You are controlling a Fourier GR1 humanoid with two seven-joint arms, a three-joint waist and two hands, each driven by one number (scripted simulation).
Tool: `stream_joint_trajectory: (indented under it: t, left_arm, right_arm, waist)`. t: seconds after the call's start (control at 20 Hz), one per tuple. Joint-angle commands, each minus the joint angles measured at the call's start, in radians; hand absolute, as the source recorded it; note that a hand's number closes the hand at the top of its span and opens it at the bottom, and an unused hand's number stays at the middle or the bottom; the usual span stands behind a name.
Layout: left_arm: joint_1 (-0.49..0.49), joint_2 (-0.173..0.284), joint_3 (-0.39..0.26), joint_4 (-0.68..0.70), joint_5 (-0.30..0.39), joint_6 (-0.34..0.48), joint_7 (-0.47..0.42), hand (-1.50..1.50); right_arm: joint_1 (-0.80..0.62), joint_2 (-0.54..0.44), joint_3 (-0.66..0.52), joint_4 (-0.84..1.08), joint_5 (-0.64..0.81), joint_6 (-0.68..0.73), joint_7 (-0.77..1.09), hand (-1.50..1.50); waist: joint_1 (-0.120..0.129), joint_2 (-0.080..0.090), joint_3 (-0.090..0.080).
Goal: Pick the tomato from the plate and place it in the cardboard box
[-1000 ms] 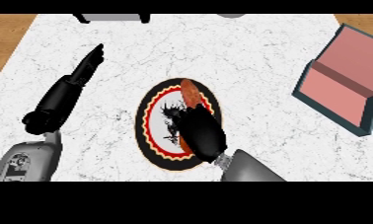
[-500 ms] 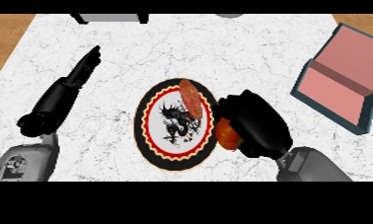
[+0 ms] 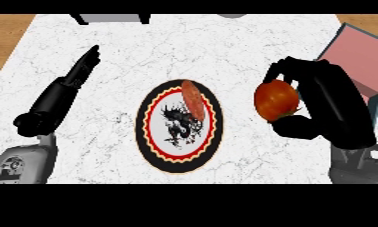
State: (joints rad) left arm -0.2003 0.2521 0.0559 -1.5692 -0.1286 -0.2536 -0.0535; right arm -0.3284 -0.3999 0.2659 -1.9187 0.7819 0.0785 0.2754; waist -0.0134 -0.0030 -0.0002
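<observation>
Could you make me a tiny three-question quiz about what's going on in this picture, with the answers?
1. True or false: the tomato lies on the plate.
2. Which hand holds the tomato? A) the left hand B) the right hand C) neither
3. Fill in: the cardboard box shows at the view's ____ edge.

Key:
1. False. It is off the plate, to the plate's right, with the right hand curled round it. A reddish item remains on the plate.
2. B. The left hand stretches out with straight fingers and holds nothing.
3. Right.
</observation>
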Motion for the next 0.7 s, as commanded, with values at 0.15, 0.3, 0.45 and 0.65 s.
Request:
stream_joint_trajectory:
  t: [0.15, 0.3, 0.45, 0.65]
  left_arm:
    - [0.034, -0.034, -0.018, -0.018, -0.019, 0.023, -0.026, 0.00]
    - [0.020, -0.008, -0.009, -0.049, -0.010, -0.007, 0.012, 0.00]
    - [-0.024, -0.029, -0.018, -0.029, -0.008, -0.005, 0.035, 0.00]
    - [-0.004, -0.045, -0.035, 0.027, -0.029, 0.000, -0.016, 0.00]
  right_arm:
    - [-0.098, -0.066, -0.326, 0.113, -0.139, 0.028, 0.039, 1.50]
    - [-0.188, -0.093, -0.391, 0.231, -0.174, 0.071, 0.042, 1.50]
    - [-0.194, -0.133, -0.425, 0.452, -0.128, -0.012, -0.127, 1.50]
    - [-0.249, -0.220, -0.394, 0.599, -0.089, 0.072, -0.181, 1.50]
  waist:
    - [0.015, 0.004, 0.000]
    - [0.021, 0.003, 0.000]
    - [0.026, 0.007, 0.001]
    - [0.027, 0.009, 0.000]
